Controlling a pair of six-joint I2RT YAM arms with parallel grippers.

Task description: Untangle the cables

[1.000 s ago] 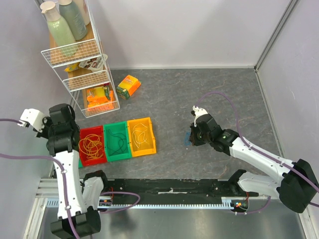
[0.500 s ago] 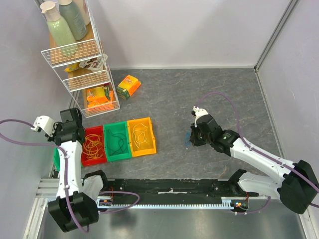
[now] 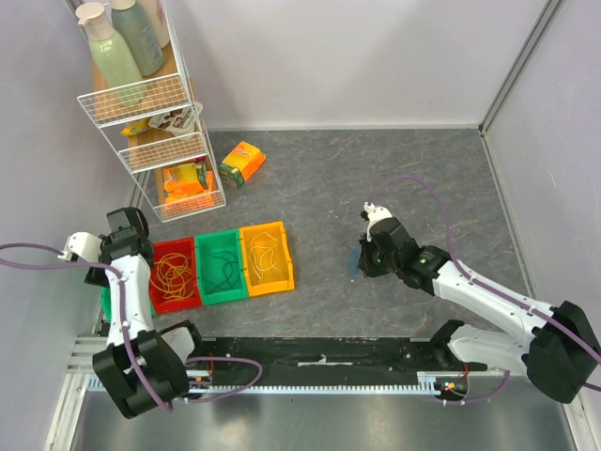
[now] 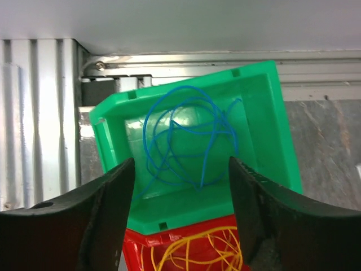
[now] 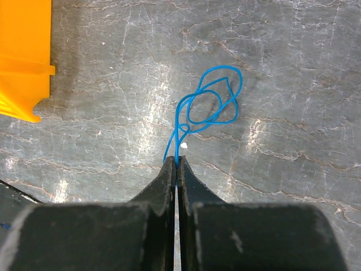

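Right gripper: clenched, the tail of a loose blue cable pinched at its tips
Loose blue cable: looped on the surface, stretched straight ahead of those tips
Left gripper: released over a green bin of blue cables, well apart
Nearer arm: the right

White wire rack, pale bottles, orange packet, grey table
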